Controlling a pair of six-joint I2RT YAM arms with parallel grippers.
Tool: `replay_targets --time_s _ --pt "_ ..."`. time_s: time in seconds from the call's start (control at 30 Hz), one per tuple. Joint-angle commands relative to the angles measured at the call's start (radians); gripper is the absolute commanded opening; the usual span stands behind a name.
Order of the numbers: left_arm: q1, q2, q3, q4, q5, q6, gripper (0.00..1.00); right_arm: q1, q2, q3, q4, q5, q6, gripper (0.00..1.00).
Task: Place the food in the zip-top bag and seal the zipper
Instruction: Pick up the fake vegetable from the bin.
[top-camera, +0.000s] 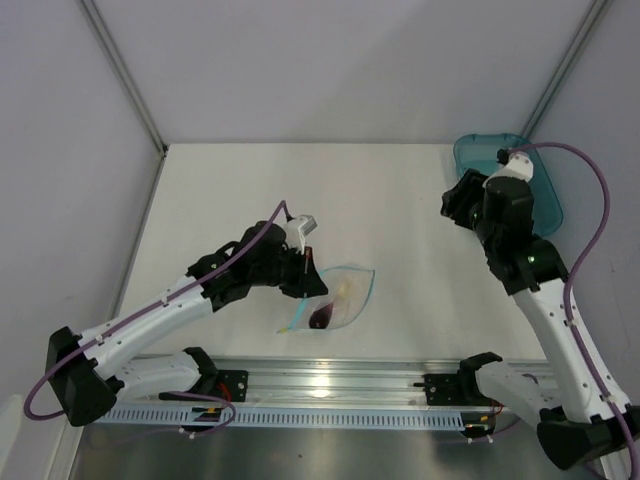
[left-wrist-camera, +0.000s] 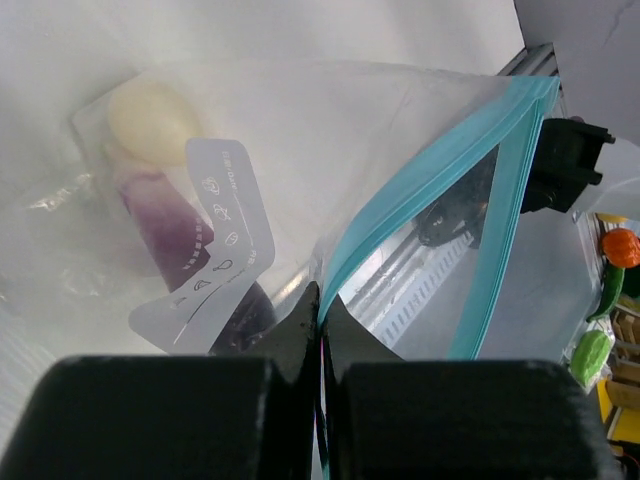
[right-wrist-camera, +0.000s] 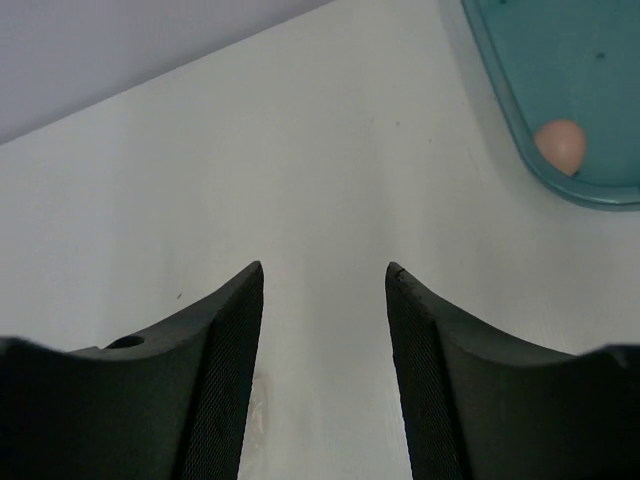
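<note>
At the left of the white table (top-camera: 400, 200), the left gripper (left-wrist-camera: 322, 322) is clenched on the thin teal-blue zipper strip (left-wrist-camera: 420, 195) of the clear, crinkly plastic zip-top bag (top-camera: 352, 288), its two black fingertips pressed together with the strip pinched between them. Past that pinch, the two sides of the strip spread apart in the left wrist view, so the mouth of the bag gapes there. The bag hangs from the gripper near the middle of the table, just ahead of the silver rail (top-camera: 330, 380) at the near edge. Inside it sit a dark purple oblong toy food piece (left-wrist-camera: 165, 225) and, just beyond and touching it, a pale cream roundish piece (left-wrist-camera: 150, 118); the bag's small white label (left-wrist-camera: 222, 255) partly covers the purple one. Well apart on the right, the right gripper (right-wrist-camera: 325, 272) hangs above bare table with its fingers partly open and nothing between them. Beside it, at the far right corner, lies a teal plastic tray (right-wrist-camera: 590, 70), and a peach-pink roundish piece (right-wrist-camera: 560, 146) rests inside the tray close to its near rim.
</note>
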Motion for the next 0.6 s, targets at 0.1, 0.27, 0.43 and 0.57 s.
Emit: replay_targets --time_s 0.1,0.27,0.43,0.57 --pt "0.009 0.006 -0.033 0.119 0.099 -0.003 0.01 -0.343 0.214 0.112 -0.031 -0.233 0.06 0.55" --pt "0.009 0.019 -0.032 0.125 0.131 0.015 0.01 -0.514 0.404 0.221 -0.031 -0.351 0.098 0.57" --pt "0.009 0.032 -0.03 0.145 0.175 0.021 0.01 -0.588 0.573 0.334 -0.045 -0.364 0.085 0.6" --pt "0.009 0.019 -0.023 0.13 0.176 0.043 0.01 -0.64 0.744 0.457 -0.083 -0.364 0.065 0.62"
